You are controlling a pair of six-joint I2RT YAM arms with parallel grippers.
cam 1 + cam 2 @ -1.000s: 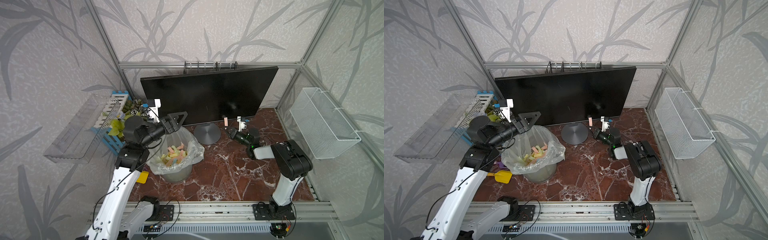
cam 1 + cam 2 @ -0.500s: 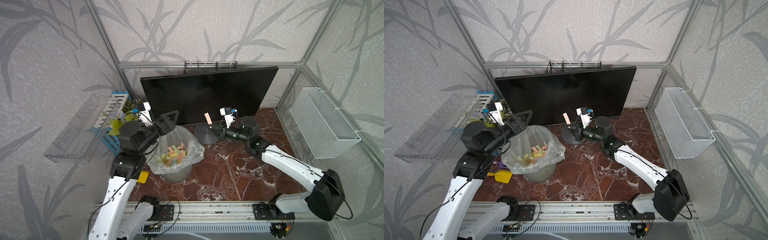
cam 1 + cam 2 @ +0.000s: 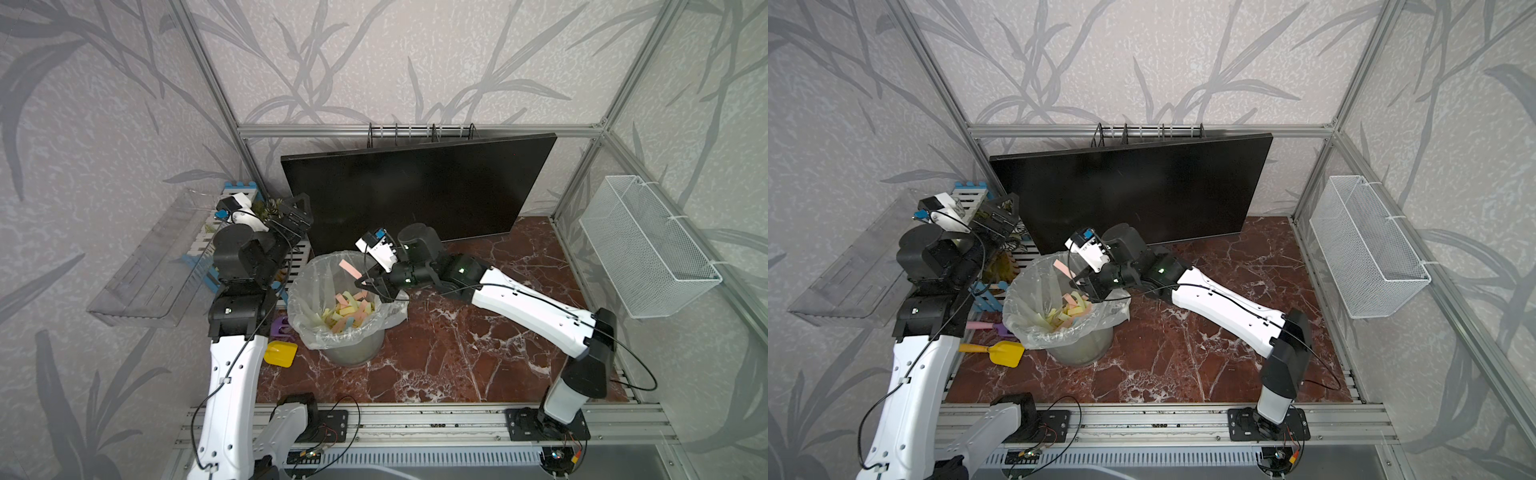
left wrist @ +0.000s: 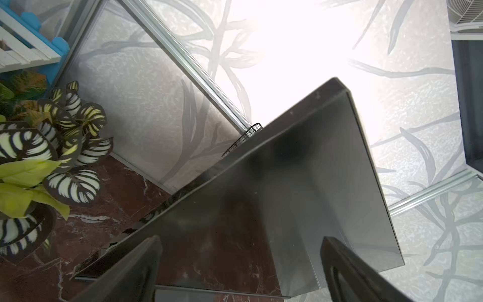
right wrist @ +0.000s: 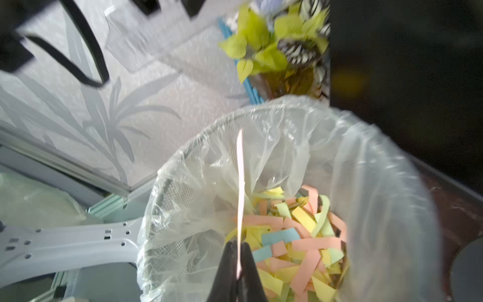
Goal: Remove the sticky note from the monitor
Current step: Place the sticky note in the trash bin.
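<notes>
The monitor (image 3: 415,191) (image 3: 1129,187) stands at the back, its screen plain black in both top views. A thin pink sticky note (image 3: 350,269) (image 3: 1064,268) is off the screen, and my right gripper (image 3: 365,284) (image 3: 1079,284) is shut on its lower end. In the right wrist view the sticky note (image 5: 240,183) stands edge-on from the closed gripper (image 5: 237,247), above the bag-lined bin (image 3: 299,291) (image 5: 366,183). My left gripper (image 3: 297,212) (image 3: 1005,212) is open and empty by the monitor's left edge. In its wrist view the left gripper (image 4: 240,251) faces the monitor (image 4: 287,196).
The bin holds several coloured paper strips (image 3: 349,311). A leafy plant (image 4: 52,146) and a blue-white crate (image 3: 245,195) sit at the left. There is also a clear shelf (image 3: 145,270), a yellow scoop (image 3: 281,353) and a white wire basket (image 3: 648,245) on the right wall.
My right arm unfolded and swung left from the monitor's stand, carrying the pink note over the bin. My left gripper drew back from above the bin toward the plant.
</notes>
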